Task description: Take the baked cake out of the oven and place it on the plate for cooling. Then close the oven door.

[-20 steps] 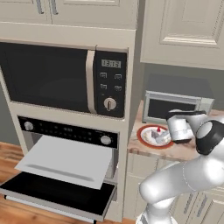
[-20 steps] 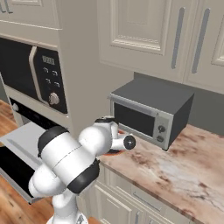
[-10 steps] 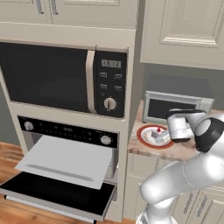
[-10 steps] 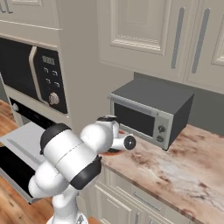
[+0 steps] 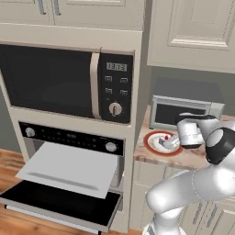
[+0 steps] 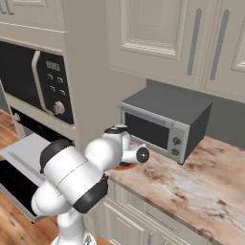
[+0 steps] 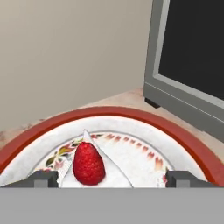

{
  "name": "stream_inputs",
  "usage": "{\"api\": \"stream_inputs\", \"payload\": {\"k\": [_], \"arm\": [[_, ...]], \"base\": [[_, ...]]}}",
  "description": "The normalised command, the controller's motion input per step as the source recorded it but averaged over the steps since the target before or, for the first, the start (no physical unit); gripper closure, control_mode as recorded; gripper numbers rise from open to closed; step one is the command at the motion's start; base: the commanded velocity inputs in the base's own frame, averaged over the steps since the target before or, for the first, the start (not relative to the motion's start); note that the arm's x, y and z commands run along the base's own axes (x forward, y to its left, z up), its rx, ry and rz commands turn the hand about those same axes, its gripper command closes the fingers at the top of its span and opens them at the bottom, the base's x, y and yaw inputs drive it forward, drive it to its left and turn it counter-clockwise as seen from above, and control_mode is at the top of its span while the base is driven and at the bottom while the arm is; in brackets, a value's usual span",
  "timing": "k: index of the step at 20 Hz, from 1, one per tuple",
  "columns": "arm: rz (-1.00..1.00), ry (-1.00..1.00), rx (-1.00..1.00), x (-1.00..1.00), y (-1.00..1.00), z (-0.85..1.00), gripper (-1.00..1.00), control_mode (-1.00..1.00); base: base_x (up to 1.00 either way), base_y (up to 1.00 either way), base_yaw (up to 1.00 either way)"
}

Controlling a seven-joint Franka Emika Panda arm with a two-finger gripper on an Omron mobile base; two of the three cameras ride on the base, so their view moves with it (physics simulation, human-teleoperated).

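I see the baked cake [image 7: 94, 168] sitting on the plate [image 7: 183, 135], between my 2 fingers [image 7: 43, 178], which stand apart on either side with a gap to the slice. It looks soft and light, easy to crush; the firmer side walls low down are the place to hold, not the red fruit. My arm reaches over the surface [image 5: 183, 160], hand low beside the toaster oven [image 7: 192, 78]. The oven door [image 5: 59, 204] hangs open, below and well apart.
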Motion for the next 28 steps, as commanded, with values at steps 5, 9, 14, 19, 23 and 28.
{"api": "stream_inputs", "payload": {"k": [5, 9, 14, 19, 23, 28], "arm": [[0.0, 0.06, 0.0, -0.11, 0.01, 0.77, -1.0, -1.0], [-0.03, 0.13, -0.01, -0.29, 0.05, 0.93, -1.0, -1.0], [-0.06, 0.14, -0.02, -0.47, 0.09, 0.91, -1.0, -1.0], [-0.12, 0.15, -0.03, -0.61, 0.23, 0.78, -1.0, -1.0], [-0.15, 0.12, -0.05, -0.69, 0.4, 0.54, -1.0, -1.0], [-0.15, 0.11, -0.08, -0.65, 0.55, 0.29, -1.0, -1.0]], "base": [[0.0, 0.0, 0.0], [0.0, 0.0, 0.0], [0.0, 0.0, 0.0], [0.0, 0.0, 0.0], [0.0, 0.0, 0.0], [0.0, 0.0, 0.0]]}}
